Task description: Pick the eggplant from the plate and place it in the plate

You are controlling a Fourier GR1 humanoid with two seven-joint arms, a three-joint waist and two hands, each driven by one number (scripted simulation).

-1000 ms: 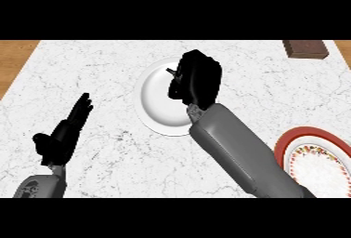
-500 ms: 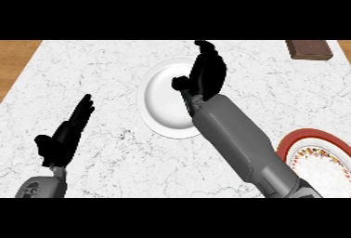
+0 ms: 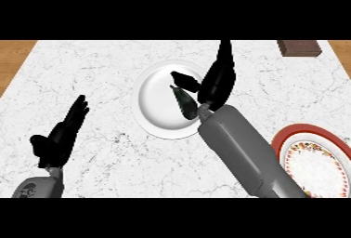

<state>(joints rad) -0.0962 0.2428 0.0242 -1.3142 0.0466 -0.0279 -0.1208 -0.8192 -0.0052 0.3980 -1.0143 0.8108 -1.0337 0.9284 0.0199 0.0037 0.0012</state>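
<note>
On marble counter, right hand spread open over white plate, holding nothing; left hand resting open at left; dark eggplant on plate: probably smooth, light, firm, best grasped mid-body; red-rimmed plate at right

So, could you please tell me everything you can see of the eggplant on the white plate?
The eggplant is a dark, nearly black, elongated body with a smooth skin, tapering to a point at its upper end. It lies on the right half of the white plate, running roughly top to bottom. The right hand is over its right side with straight fingers, its thumb just above the eggplant's upper end; whether they touch cannot be told. The hand hides its upper right part.
</note>
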